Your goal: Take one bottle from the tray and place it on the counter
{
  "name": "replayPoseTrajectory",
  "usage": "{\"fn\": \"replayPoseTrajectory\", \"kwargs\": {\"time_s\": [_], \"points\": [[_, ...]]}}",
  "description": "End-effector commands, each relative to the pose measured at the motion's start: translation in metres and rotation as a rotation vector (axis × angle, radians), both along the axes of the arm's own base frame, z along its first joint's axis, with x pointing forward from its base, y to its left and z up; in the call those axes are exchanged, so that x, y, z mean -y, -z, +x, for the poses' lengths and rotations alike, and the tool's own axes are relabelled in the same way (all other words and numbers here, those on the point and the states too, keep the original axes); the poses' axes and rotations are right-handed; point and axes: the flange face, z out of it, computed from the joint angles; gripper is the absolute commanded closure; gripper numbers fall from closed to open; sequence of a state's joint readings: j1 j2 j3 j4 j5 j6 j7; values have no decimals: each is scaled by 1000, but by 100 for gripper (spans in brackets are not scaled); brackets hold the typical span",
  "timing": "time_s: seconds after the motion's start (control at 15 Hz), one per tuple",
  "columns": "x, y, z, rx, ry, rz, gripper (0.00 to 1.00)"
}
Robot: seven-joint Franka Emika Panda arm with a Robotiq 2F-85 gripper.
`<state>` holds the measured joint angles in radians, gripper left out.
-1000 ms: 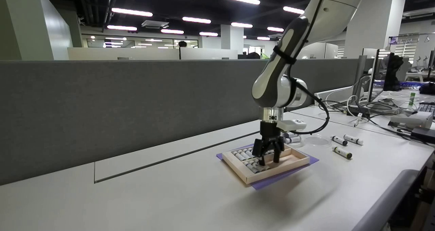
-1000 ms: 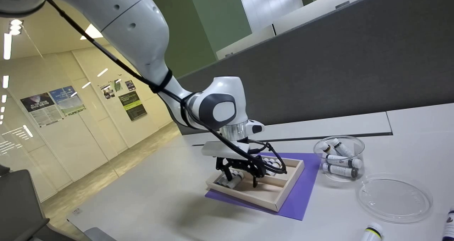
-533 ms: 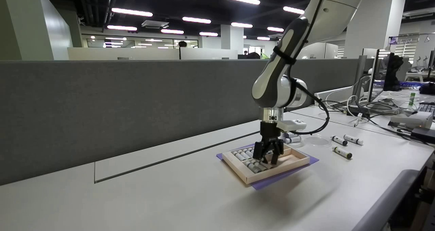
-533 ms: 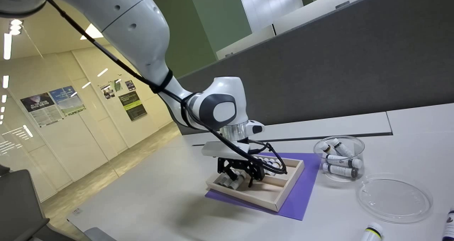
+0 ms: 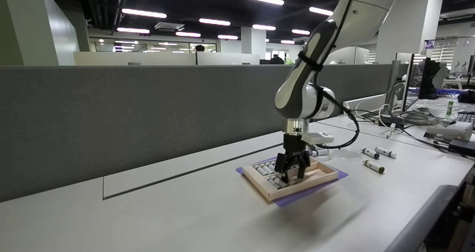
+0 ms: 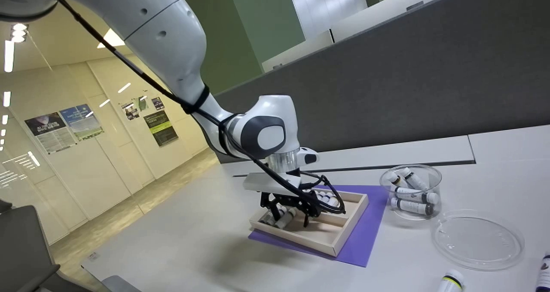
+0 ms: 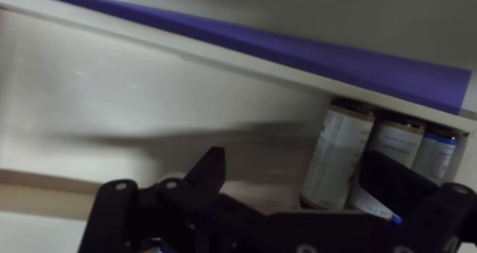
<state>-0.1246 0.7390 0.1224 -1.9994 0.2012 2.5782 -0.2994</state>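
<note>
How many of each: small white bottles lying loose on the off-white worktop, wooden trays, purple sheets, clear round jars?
Small white cylindrical bottles, loose: 3
Square tan wooden tray: 1
Flat purple sheet: 1
Clear round jar: 1
Total: 6

Labelled bottles (image 7: 337, 160) in wooden tray (image 7: 261, 68)

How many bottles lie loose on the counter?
3, right of the tray in an exterior view: front bottle, rear-left bottle, rear-right bottle. The arm may hide others.

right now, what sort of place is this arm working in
Probably an open-plan office or lab: a grey partition wall stands along the off-white counter, strip lights shine overhead, and an exterior view shows a grey chair.
</note>
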Motion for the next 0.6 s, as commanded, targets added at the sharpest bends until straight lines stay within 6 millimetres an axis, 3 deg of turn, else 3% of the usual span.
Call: {"fn": "replayPoseTrajectory", "kwargs": {"time_s": [0.0, 0.13, 0.2, 0.27, 0.53], "points": [[1, 17, -1, -22, 38, 14, 0], [2, 24, -5, -38, 40, 14, 0], [3, 27, -6, -44, 42, 14, 25], [4, 27, -6, -45, 42, 11, 26], [6, 15, -1, -36, 40, 3, 56]]}}
